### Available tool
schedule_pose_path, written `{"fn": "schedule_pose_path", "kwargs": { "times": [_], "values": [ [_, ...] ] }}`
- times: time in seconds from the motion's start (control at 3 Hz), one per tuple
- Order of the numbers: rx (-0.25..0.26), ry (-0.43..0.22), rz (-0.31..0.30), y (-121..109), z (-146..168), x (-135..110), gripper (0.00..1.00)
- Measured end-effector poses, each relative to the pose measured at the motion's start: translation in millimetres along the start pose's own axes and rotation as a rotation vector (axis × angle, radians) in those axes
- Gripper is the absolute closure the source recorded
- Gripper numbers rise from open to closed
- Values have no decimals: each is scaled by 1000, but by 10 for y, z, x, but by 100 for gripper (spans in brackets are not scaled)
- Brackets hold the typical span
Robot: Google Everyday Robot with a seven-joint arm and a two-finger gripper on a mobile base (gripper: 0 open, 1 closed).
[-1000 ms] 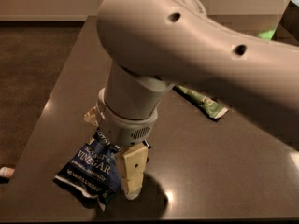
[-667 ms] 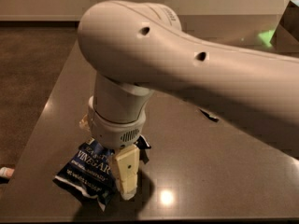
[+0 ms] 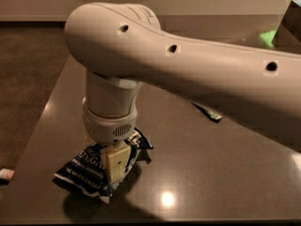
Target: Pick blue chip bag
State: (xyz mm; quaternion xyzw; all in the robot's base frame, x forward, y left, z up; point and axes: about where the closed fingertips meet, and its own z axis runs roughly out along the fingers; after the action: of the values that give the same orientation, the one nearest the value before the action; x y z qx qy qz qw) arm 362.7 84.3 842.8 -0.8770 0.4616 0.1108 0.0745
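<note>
Blue chip bag (image 3: 83,169) lies crumpled, flat, near-left on dark worktop (image 3: 221,173). Pincer (image 3: 115,167) points straight down onto bag's right half, wrist vertical, likely for top-down grab. Gripping or gaping: cannot tell. Green packet (image 3: 210,113) peeks from under arm (image 3: 188,69), well apart.

A smooth cream-white arm (image 3: 188,74) is showing three small dark round holes along its shell. Its cylindrical wrist (image 3: 110,119) is carrying a slotted vent. The pale yellowish gripper (image 3: 116,164) is sitting toward seven o'clock.
</note>
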Motion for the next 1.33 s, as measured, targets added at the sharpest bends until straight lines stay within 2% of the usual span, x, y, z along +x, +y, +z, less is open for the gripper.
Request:
{"fn": "schedule_pose_path", "kwargs": {
  "times": [0.33, 0.67, 1.0, 1.33],
  "values": [
    [11, -22, 33, -72, -208, 53, 64],
    [60, -48, 59, -203, -613, 112, 87],
    [120, -63, 79, -331, -1070, 195, 100],
    [173, -76, 101, -420, -1433, 290, 100]
  ]
}}
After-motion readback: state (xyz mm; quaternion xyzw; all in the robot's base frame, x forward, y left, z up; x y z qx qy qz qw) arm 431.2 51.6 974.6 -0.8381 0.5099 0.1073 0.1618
